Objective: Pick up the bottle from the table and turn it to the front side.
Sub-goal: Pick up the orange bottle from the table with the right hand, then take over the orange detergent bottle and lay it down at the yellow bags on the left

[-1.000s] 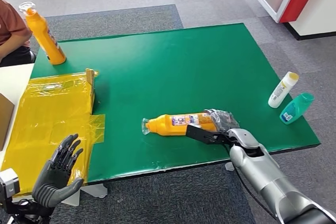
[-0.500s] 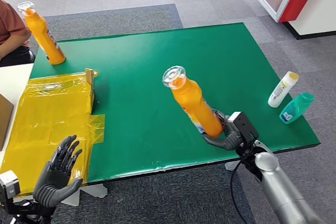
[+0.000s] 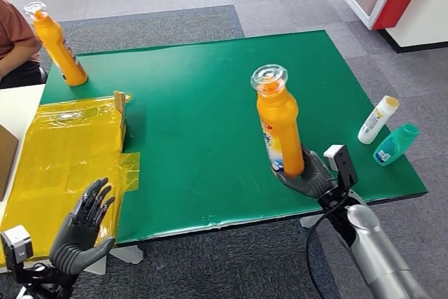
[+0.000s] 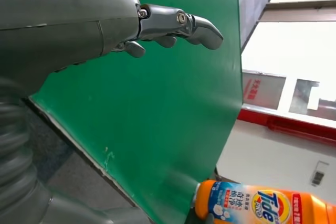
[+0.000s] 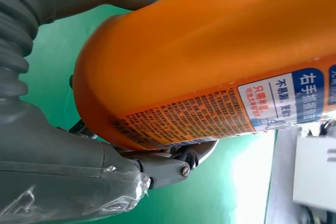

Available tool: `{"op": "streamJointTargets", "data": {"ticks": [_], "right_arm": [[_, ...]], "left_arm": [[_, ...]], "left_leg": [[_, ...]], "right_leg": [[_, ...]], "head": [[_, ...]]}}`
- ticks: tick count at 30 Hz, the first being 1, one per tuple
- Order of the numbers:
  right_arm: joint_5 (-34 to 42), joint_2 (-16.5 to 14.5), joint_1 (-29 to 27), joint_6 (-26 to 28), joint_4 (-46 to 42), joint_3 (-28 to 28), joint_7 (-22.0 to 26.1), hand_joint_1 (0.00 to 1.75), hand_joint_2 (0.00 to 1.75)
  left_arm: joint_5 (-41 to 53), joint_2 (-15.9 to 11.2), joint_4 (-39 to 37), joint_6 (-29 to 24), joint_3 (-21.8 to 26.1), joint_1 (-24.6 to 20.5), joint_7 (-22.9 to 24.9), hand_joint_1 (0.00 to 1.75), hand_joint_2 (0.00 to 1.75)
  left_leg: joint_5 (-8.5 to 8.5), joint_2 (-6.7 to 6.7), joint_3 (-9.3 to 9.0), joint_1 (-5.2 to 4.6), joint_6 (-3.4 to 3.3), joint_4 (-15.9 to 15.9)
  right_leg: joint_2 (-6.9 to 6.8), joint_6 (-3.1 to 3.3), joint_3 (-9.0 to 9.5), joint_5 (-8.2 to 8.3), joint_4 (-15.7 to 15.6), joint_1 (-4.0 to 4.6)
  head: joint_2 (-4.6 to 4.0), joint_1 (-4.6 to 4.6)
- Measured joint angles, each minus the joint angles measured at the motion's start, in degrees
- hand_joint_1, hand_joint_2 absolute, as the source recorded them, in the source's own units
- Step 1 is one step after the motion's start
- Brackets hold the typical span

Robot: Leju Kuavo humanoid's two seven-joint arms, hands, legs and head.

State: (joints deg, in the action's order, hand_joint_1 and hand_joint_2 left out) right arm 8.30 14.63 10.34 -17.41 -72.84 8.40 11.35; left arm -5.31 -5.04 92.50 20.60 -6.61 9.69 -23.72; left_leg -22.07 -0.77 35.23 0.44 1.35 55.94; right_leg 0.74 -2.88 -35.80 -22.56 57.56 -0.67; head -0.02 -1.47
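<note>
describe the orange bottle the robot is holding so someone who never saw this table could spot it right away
On the green table, look toward the near right part, where the right hand grips the held orange bottle by its base. It stands nearly upright with a clear cap. The other orange bottle stands alone at the far left corner, untouched.

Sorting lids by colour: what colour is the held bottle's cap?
Clear, see-through plastic; the cap shows best in the head view.
</note>
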Motion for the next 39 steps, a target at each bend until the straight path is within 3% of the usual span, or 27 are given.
{"op": "streamJointTargets", "data": {"ticks": [3,6,11,17,39], "right_arm": [[-6.20,-1.65,0.35,4.14,-0.44,1.52,-0.27,1.75,1.75],[-9.40,-3.86,1.79,6.64,-0.14,4.85,-0.40,1.75,1.75],[-10.98,-6.72,4.49,8.46,0.97,10.49,-0.27,1.75,1.75],[-10.99,-8.78,6.40,9.44,2.83,14.43,-0.05,1.75,1.75],[-10.06,-10.68,7.08,9.47,1.37,19.23,1.06,1.75,1.75]], "left_arm": [[2.04,0.55,0.03,-1.40,-2.24,-2.82,1.29,0.00,1.75],[-2.27,1.68,0.03,-1.29,-6.49,-7.38,4.05,0.00,1.75],[-9.37,2.86,0.09,-1.75,-12.97,-14.49,6.18,0.00,1.75],[-13.54,3.32,0.45,-2.95,-17.21,-19.60,7.41,0.00,1.75],[-11.93,3.18,0.94,-6.19,-19.05,-21.37,6.34,0.00,1.75]], "left_leg": [[0.04,0.00,0.01,0.00,0.00,0.00],[0.12,-0.01,0.02,0.00,0.01,0.00],[0.26,-0.02,0.05,0.00,0.00,0.00],[0.26,-0.02,0.07,0.00,0.00,0.00],[0.26,-0.01,0.08,0.00,0.00,0.00]], "right_leg": [[0.00,0.01,0.00,0.03,0.01,0.00],[0.00,0.02,-0.01,0.13,0.01,0.01],[-0.03,0.01,-0.02,0.21,0.02,0.00],[-0.03,0.00,-0.04,0.22,0.02,0.00],[-0.02,0.00,-0.07,0.21,0.02,0.01]], "head": [[0.00,0.00],[0.00,0.00],[0.00,-0.01],[0.00,0.00],[0.00,0.01]]}}
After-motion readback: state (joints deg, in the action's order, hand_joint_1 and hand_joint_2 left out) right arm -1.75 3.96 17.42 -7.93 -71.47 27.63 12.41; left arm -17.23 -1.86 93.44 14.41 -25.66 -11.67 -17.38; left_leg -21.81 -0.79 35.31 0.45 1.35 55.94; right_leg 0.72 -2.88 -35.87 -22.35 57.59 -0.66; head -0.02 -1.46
